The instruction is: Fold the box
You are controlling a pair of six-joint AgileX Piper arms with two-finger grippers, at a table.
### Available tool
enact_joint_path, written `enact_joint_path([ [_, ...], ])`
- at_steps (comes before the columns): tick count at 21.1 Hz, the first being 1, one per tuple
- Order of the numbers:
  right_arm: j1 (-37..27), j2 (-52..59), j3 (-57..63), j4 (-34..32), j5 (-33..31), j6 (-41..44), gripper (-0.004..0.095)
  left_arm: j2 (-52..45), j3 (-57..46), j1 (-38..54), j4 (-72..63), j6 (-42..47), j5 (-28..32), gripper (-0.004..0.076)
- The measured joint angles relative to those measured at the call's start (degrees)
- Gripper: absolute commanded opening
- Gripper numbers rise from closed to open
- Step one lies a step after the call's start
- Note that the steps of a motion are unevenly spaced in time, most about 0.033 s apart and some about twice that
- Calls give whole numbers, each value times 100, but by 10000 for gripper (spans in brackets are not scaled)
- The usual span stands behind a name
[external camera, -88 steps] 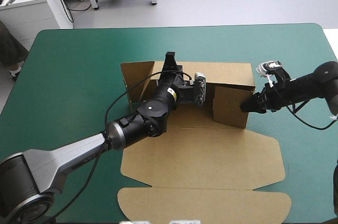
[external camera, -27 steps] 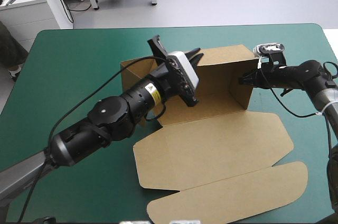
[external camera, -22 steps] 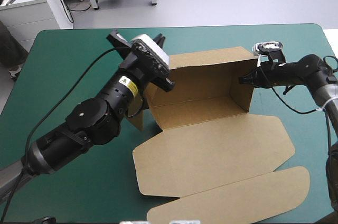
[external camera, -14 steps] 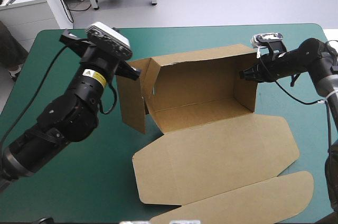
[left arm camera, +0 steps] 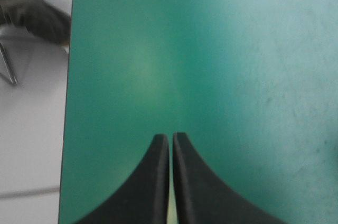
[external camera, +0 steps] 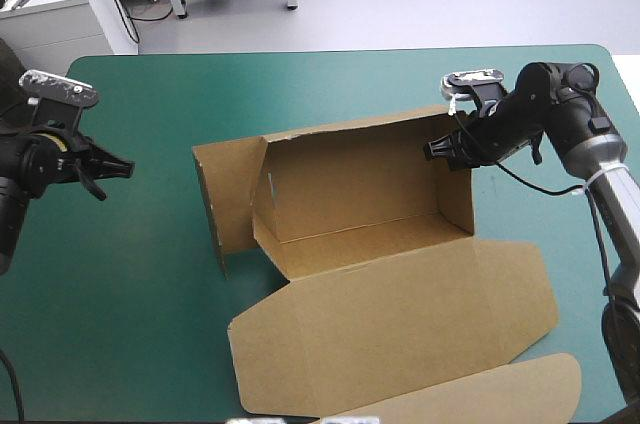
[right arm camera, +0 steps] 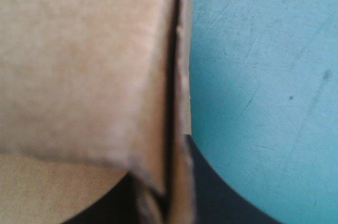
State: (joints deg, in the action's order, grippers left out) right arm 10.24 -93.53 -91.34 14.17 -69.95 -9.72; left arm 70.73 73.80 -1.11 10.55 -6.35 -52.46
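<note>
Black right hand [external camera: 432, 152] on black-and-silver arm [external camera: 560, 104].

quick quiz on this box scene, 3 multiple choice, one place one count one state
1. Where is the left gripper relative to the box?
A inside it
B off to its left over bare teal-green cover, apart from it
C on its lid

2. How many grippers hold the box?
A none
B one
C two

3. The lid is:
A flat on the table
B upright
C rolled up

Answers:
1 B, the left wrist view shows only cover ahead of its shut fingers.
2 B, only the right gripper clamps board, at the right end wall.
3 A, it lies spread flat toward the near edge.
</note>
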Motion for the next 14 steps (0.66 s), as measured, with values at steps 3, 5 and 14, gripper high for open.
enact_joint_path([
  [3, 7, -233, -17, -138, -2, 284, 4, 359, 0, 989, -1012, -840, -617, 4],
  [5, 7, -543, -28, -143, 97, 306, 4, 551, 0, 1230, -1329, -1031, -773, 4],
  [14, 7, -1113, -112, -54, 1160, 268, 91, 733, 0, 1284, -1529, -1173, -951, 4],
])
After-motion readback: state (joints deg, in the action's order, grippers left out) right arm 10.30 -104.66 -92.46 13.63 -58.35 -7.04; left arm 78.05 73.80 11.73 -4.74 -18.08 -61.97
